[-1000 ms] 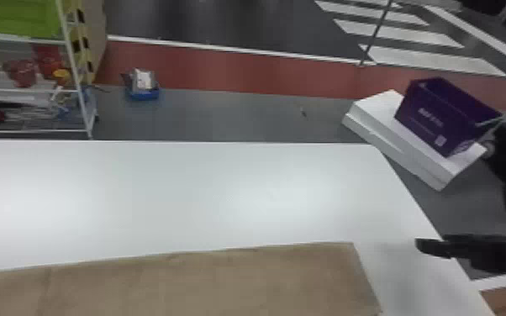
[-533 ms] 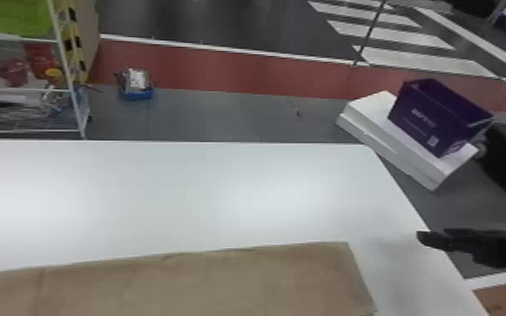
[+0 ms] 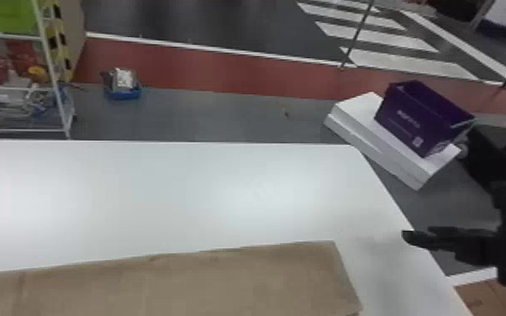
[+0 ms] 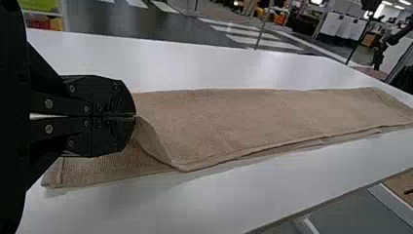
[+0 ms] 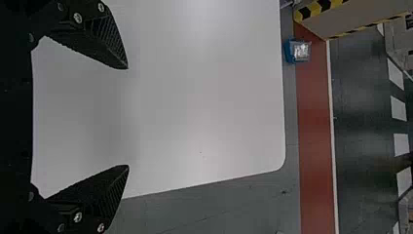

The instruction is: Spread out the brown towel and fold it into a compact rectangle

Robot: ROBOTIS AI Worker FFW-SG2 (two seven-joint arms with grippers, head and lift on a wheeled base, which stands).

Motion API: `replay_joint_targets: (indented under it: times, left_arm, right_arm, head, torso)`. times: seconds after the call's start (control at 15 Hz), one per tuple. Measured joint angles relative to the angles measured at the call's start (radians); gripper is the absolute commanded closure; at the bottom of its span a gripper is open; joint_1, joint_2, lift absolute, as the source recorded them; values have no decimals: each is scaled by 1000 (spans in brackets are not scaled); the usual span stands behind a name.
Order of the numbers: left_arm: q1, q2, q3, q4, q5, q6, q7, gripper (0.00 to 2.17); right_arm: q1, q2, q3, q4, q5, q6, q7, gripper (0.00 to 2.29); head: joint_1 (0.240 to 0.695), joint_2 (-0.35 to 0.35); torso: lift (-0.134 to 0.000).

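Left pincer (image 4: 135, 116): 2 fingers clenched on brown towel (image 4: 253, 117), pinching edge of upper layer; that edge rises in curl off layer beneath. Towel lies on white bench (image 3: 138, 189) as long folded strip, well apart from far edge, right end short of bench's right edge. Right pincer (image 3: 417, 234): at bench's right edge, to right of towel, apart from it. In right wrist view, right pincer (image 5: 127, 117) released, 2 fingers spread wide.

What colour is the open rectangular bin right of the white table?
The bin is dark purple, clearest in the head view.
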Motion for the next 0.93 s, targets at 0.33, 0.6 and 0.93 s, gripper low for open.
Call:
replay_joint_targets:
  times: [0.33, 0.6, 0.93]
  left_arm:
    - [-5, 4, -7, 32, -34, -15, 89, -2]
    - [-27, 13, 28, 45, -44, 1, 114, 29]
    - [-31, 24, 57, 51, -127, 5, 104, 33]
  right_arm:
    - [0, -2, 17, 18, 2, -33, 4, 181]
    - [3, -2, 20, 34, 3, -50, 15, 181]
    - [2, -6, 30, 56, 2, -90, 15, 181]
  head:
    - [695, -326]
    - [695, -292]
    - [695, -275]
  torso:
    - [-124]
    - [-124]
    - [-124]
